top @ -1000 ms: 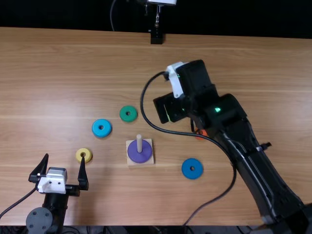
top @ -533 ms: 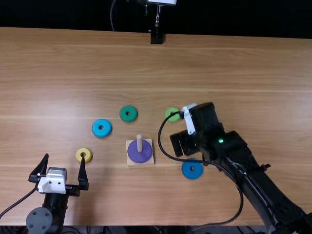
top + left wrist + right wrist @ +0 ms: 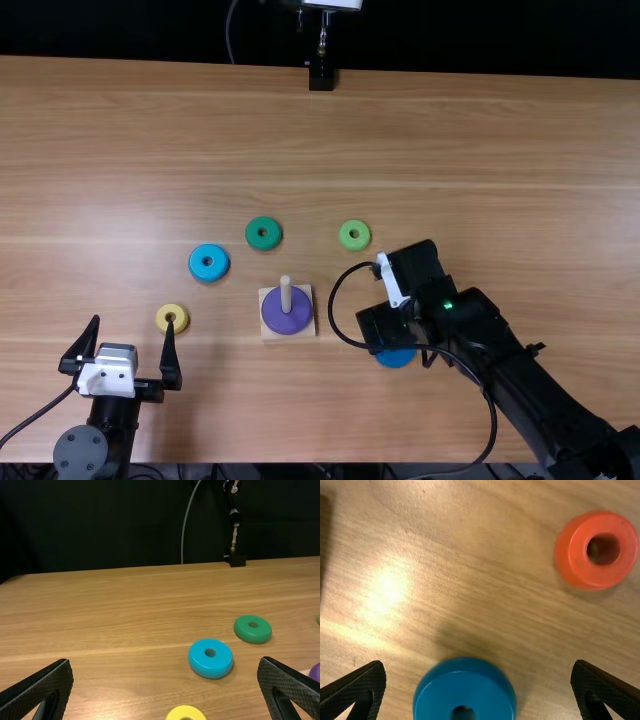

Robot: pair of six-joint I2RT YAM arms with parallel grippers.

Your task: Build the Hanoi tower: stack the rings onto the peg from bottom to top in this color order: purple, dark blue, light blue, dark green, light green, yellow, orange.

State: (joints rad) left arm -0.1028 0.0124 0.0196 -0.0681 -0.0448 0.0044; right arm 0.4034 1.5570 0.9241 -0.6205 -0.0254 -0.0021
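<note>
The purple ring [image 3: 286, 312] lies around the peg [image 3: 286, 290] on its square base. My right gripper [image 3: 383, 338] is over the dark blue ring [image 3: 396, 358], partly covering it; in the right wrist view the right gripper [image 3: 479, 690] stands open with the dark blue ring [image 3: 465, 692] between and below its fingers. My left gripper [image 3: 134, 345] is open near the yellow ring [image 3: 172, 319]; the left wrist view has the left gripper [image 3: 165, 680] empty. Farther off lie the light blue ring [image 3: 209, 263], dark green ring [image 3: 263, 233] and light green ring [image 3: 354, 235].
An orange ring [image 3: 596, 550] lies on the table beyond the dark blue one. The right arm's cable loops beside the peg base. A black stand [image 3: 321, 76] is at the table's far edge.
The right arm has come back from the far side toward the table's near edge, uncovering the light green ring and moving over the dark blue one. My left arm has kept still.
</note>
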